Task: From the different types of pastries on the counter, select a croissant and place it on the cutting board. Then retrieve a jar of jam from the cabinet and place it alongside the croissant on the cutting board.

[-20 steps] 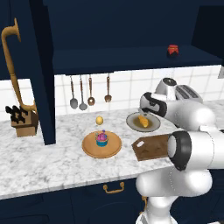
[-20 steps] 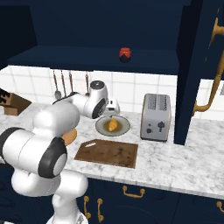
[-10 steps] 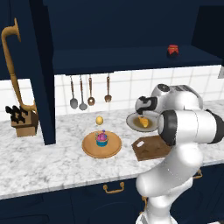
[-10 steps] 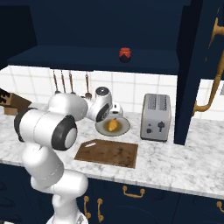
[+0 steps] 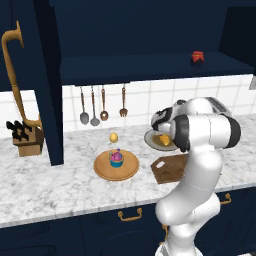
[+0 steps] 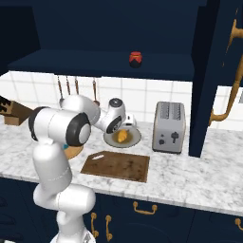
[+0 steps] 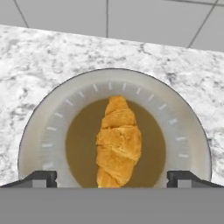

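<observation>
The marbled counter (image 6: 199, 175) carries everything, and the grey plate (image 7: 52, 131) near its tiled back wall is the landmark here. The navy cabinet (image 5: 150, 67) hangs above that plate, with the red jam jar (image 6: 135, 58) on its shelf, up and a little toward the toaster (image 6: 168, 126), which stands just beside the plate. The dark cutting board (image 6: 116, 165) lies bare in front of the plate, toward the counter's front edge. On the plate's other side sit the round wooden plate (image 5: 102, 170) with the pink cupcake (image 5: 116, 157), and the small yellow bun (image 5: 114, 137) behind it.

The croissant (image 7: 118, 142) lies lengthwise in the middle of the grey plate. The gripper (image 7: 112, 177) hangs over it, fingers spread wide to either side of the pastry and holding nothing.

By my reading nothing is finished: the croissant is not yet grasped, and the jar remains on its shelf.

The hand view shows the open fingertips straddling the croissant, which the base views, with the arm across the plate, leave unclear; they alone show board, jar and toaster.
</observation>
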